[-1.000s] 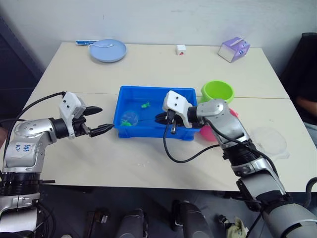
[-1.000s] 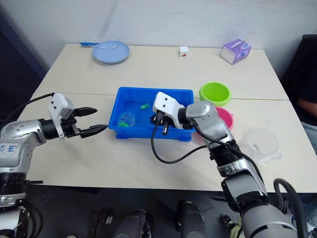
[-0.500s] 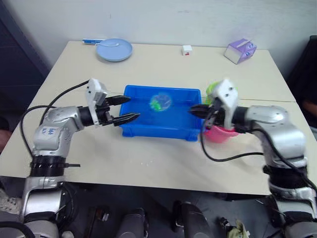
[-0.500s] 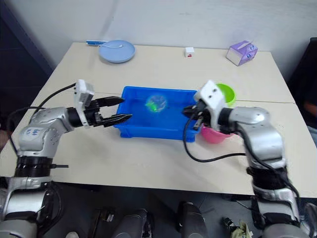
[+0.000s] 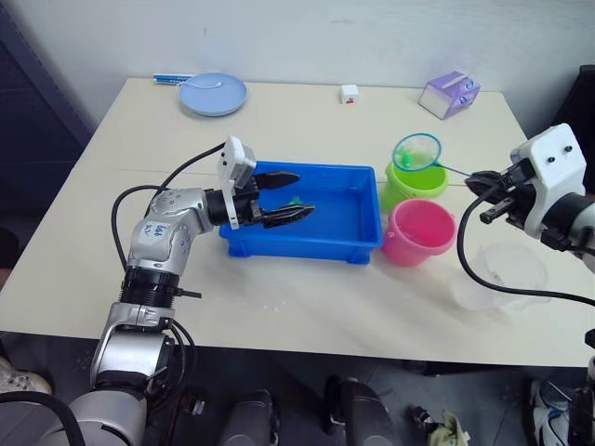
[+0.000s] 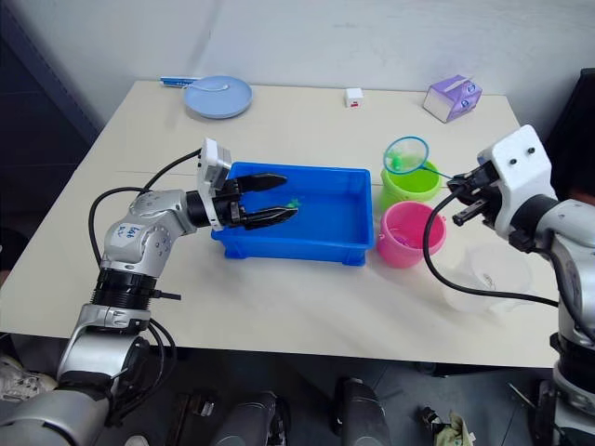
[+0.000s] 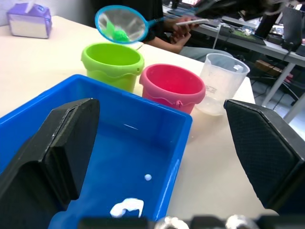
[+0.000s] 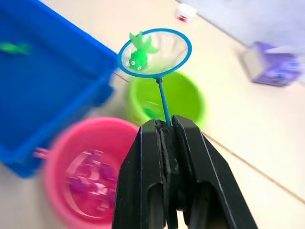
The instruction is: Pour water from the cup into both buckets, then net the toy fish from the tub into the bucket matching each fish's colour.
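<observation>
My right gripper (image 8: 165, 126) is shut on the thin handle of the net (image 5: 416, 151). The net's light-blue hoop hangs above the lime green bucket (image 5: 415, 183) with a green toy fish (image 8: 138, 53) in its mesh. The pink bucket (image 5: 418, 232) stands just in front of the green one, with pink fish (image 8: 90, 179) in its water. My left gripper (image 5: 302, 192) is open over the left part of the blue tub (image 5: 307, 247), touching nothing. Another green fish (image 8: 12, 47) lies in the tub. The clear cup (image 5: 502, 274) stands upright to the right of the pink bucket.
A pale-blue plate (image 5: 214, 94) sits at the table's far left. A small white cube (image 5: 349, 93) and a purple tissue box (image 5: 448, 94) are along the far edge. Both buckets stand close against the tub's right end.
My right gripper has lifted the net with the green fish out of the tub and carried it right, over the green bucket. My left gripper has moved right, over the tub.
</observation>
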You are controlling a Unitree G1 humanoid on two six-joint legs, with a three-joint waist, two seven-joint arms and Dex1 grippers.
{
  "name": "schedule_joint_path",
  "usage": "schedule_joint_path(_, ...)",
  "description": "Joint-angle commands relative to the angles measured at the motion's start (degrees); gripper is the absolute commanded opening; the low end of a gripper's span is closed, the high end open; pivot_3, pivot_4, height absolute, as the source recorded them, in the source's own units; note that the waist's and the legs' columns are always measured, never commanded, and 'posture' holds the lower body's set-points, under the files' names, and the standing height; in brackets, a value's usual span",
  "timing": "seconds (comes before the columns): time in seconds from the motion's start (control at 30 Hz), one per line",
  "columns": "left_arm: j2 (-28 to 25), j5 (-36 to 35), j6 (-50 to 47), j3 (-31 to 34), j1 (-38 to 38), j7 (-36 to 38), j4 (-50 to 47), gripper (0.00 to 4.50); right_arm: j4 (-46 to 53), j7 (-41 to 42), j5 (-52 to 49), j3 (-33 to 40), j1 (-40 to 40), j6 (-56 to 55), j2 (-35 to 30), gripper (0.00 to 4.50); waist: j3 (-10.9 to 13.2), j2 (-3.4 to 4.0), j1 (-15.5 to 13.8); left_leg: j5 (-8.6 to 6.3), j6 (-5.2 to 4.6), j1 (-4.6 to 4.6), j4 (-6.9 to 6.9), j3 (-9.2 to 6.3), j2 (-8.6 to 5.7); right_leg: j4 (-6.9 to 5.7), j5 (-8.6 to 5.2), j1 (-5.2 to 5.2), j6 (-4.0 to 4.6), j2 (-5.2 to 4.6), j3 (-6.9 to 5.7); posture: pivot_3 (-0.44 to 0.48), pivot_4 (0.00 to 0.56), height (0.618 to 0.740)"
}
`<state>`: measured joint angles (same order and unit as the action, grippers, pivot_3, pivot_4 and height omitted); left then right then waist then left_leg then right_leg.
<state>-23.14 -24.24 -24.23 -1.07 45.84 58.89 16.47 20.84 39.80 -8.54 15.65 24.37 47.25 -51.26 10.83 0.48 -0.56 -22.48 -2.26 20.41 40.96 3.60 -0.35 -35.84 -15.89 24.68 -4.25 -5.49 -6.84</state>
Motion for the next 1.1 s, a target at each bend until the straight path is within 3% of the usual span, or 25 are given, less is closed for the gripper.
schedule_joint_path(0.03, -0.34, 0.42, 1.36, 0.23, 0.85, 0.46, -1.00, 4.50, -6.26, -2.59, 9.45, -6.55, 0.34, -15.67, -4.63, 0.80, 0.00, 0.00, 0.00, 0.00, 0.00, 0.00, 0.00, 0.00, 0.01, 0.01, 0.00, -0.01, 0.00, 0.01, -0.01, 0.000, 0.150, 0.739)
schedule_joint_path(0.13, -0.66, 0.34, 1.19, 0.43, 0.41, 0.24, -1.82, 4.50, -12.84, -3.53, 17.07, -13.48, 1.66, -28.04, -8.18, 0.80, 0.00, 0.00, 0.09, 0.00, 0.00, -0.03, 0.00, 0.05, 0.01, 0.00, 0.01, -0.01, -0.01, 0.00, 0.04, 0.000, 0.150, 0.739)
schedule_joint_path(0.27, -1.64, 0.14, 0.76, 1.10, -0.61, -0.33, -3.23, 4.50, -24.28, -9.88, 39.09, -26.48, 5.93, -53.74, -18.86, 0.80, 0.05, 0.09, 0.39, 0.00, 0.00, -0.01, 0.01, 0.07, 0.01, 0.02, 0.00, 0.02, -0.01, -0.02, 0.06, 0.000, 0.150, 0.739)
schedule_joint_path(0.5, -2.98, 0.04, 1.13, 1.73, -1.84, -0.97, -3.76, 4.50, -33.57, -15.52, 41.94, -24.97, 13.39, -66.78, -19.82, 0.80, 0.06, 0.10, 0.63, 0.01, 0.03, 0.01, -0.02, 0.03, 0.07, 0.09, 0.00, 0.01, -0.01, -0.01, 0.03, 0.000, 0.150, 0.739)
schedule_joint_path(0.63, -3.41, 1.04, 2.20, 1.21, -2.50, -0.89, -3.34, 4.50, -33.35, -12.57, 40.48, -24.40, 11.93, -69.71, -19.54, 0.80, 0.06, 0.10, 0.49, 0.01, 0.03, 0.01, 0.00, -0.01, 0.08, 0.12, 0.00, -0.04, -0.01, -0.01, -0.01, 0.000, 0.150, 0.739)
schedule_joint_path(0.77, -4.43, 2.12, 2.86, 1.50, -2.83, -1.05, -2.09, 4.50, -31.47, -10.76, 33.36, -19.39, 11.68, -64.14, -15.64, 0.80, 0.06, 0.10, 0.52, 0.02, 0.03, 0.02, 0.00, 0.01, 0.07, 0.10, 0.01, -0.02, -0.02, -0.02, 0.00, 0.000, 0.150, 0.739)
schedule_joint_path(0.9, -7.88, 5.06, 4.97, 1.35, -4.04, -0.24, 1.26, 4.50, -20.80, -3.26, 20.13, -17.60, 11.53, -52.05, -5.61, 0.80, 0.05, 0.10, 0.96, 0.02, 0.03, -0.02, 0.00, -0.02, 0.16, 0.08, 0.01, -0.04, -0.01, 0.09, -0.02, 0.000, 0.150, 0.739)
schedule_joint_path(1.1, -10.78, 5.17, 4.51, 2.13, -5.37, 0.54, 0.43, 4.50, -14.55, 1.41, 18.21, -22.51, 11.64, -41.77, 4.15, 0.80, 0.06, 0.10, 0.31, 0.02, 0.03, 0.04, 0.04, -0.07, 0.11, 0.01, 0.00, 0.01, -0.01, 0.03, -0.06, 0.000, 0.150, 0.739)
